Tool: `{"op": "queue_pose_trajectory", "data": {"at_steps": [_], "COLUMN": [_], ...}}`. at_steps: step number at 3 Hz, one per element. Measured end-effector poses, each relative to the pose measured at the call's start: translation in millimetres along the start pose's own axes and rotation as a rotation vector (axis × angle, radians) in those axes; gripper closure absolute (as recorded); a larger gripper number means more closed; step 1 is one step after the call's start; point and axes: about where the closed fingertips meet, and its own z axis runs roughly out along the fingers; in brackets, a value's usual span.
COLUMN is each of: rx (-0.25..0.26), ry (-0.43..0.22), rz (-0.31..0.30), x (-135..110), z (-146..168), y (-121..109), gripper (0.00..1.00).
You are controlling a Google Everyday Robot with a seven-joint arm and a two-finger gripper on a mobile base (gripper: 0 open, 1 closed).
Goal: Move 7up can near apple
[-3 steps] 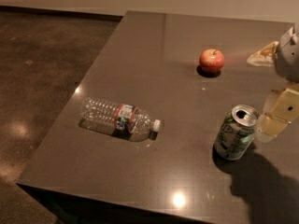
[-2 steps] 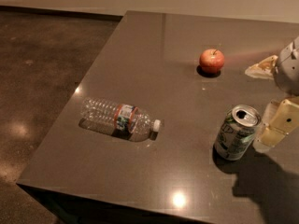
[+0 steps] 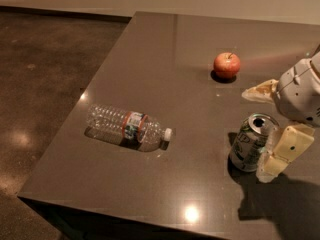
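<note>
The 7up can (image 3: 250, 143) stands upright on the dark table (image 3: 165, 64) at the right, green and white with its silver top open. The red apple (image 3: 226, 64) sits farther back, well apart from the can. My gripper (image 3: 256, 134) comes in from the right edge and is open. One cream finger (image 3: 284, 153) is right beside the can's right side, touching or nearly touching it. The other finger (image 3: 260, 90) points left just behind the can, apart from it. The can stands on the table, not lifted.
A clear plastic bottle (image 3: 127, 127) with a red and blue label lies on its side at the table's left middle. The table's left edge and near edge drop to a dark polished floor (image 3: 40, 84).
My gripper has moved down and to the left, so its fingers now stand closer around the can. The can, apple and bottle have not moved.
</note>
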Motion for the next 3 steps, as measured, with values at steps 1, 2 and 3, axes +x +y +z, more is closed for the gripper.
{"op": "queue_pose_trajectory", "data": {"at_steps": [1,2,3], "rx": [-0.034,-0.032,-0.011], "ry": [-0.020,-0.034,-0.036], "rz": [-0.020,-0.026,-0.030], "x": [-8,-10,-10], "z": [11,9,-1], "y": [8,6,-3], "gripper": [0.18,0.39,0.64]}}
